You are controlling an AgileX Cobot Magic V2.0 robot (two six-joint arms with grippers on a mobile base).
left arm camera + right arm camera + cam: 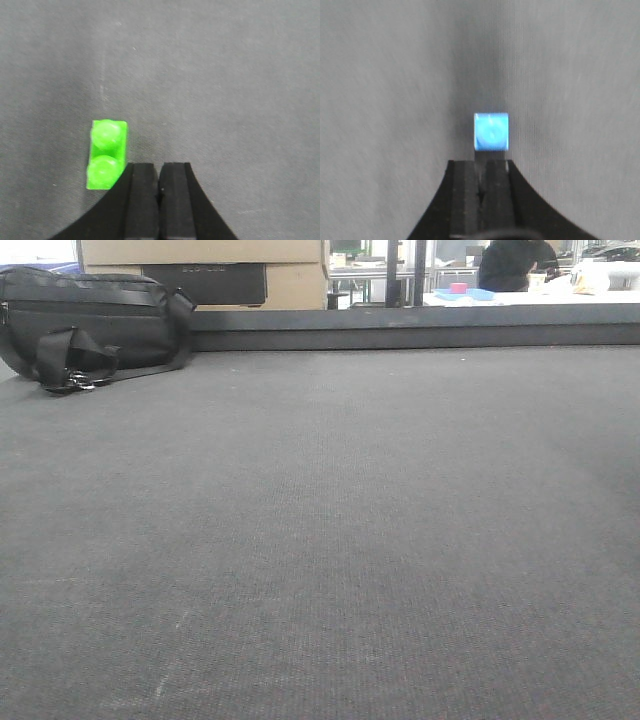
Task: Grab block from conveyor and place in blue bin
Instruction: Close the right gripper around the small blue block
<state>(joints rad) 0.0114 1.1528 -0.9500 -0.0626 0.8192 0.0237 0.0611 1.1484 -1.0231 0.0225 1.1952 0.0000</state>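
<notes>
The conveyor (320, 540) is a wide dark grey woven belt that fills the front view; no block or gripper shows there. In the left wrist view a bright green block (106, 154) with two studs lies on the belt (225, 75). It sits just left of and slightly ahead of my left gripper (159, 172), whose black jaws are shut with nothing between them. In the right wrist view a small blue block (491, 131) lies on the belt right ahead of my right gripper (480, 167). That gripper is shut and empty too. The blue bin is out of view.
A black bag (90, 325) with a strap lies on the belt's far left, against the dark raised rim (420, 330). Cardboard boxes (200, 265) stand behind it. Beyond the rim, a person (515, 265) sits at a far white table.
</notes>
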